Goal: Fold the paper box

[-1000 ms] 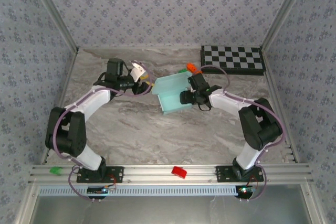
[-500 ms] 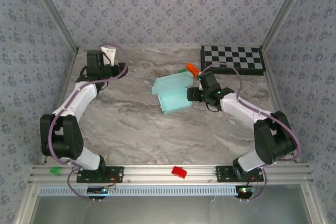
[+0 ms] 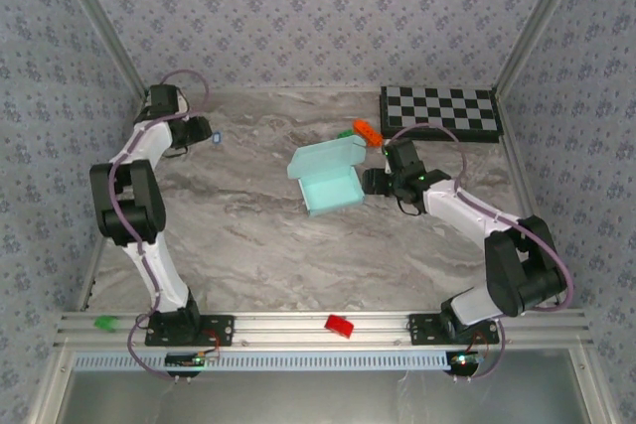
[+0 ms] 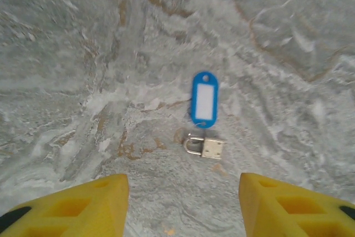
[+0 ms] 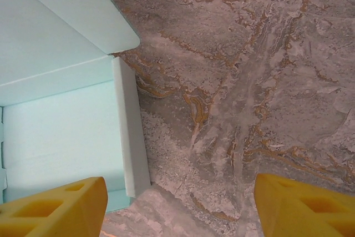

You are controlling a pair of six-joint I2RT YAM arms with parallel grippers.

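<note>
The pale aqua paper box (image 3: 329, 184) lies in the middle of the table as an open tray, with its lid flap (image 3: 325, 157) raised at the back. In the right wrist view the box (image 5: 61, 137) is at the left, its side wall (image 5: 128, 131) upright. My right gripper (image 3: 371, 184) is open just right of the box, not touching it; its yellow fingers (image 5: 55, 206) stand wide apart around bare table (image 5: 180, 209). My left gripper (image 3: 202, 132) is open near the back left corner, far from the box, with nothing between its fingers (image 4: 72, 203).
A blue key tag (image 4: 204, 102) and a small padlock (image 4: 205, 147) lie in front of the left gripper. A checkerboard (image 3: 439, 111) sits at the back right. An orange piece (image 3: 366, 131) and a green one (image 3: 345, 133) lie behind the box. A red block (image 3: 340, 326) rests on the front rail.
The left arm has swung away from the box to the back left corner. The right gripper has drawn back to the right, leaving the box standing free.
</note>
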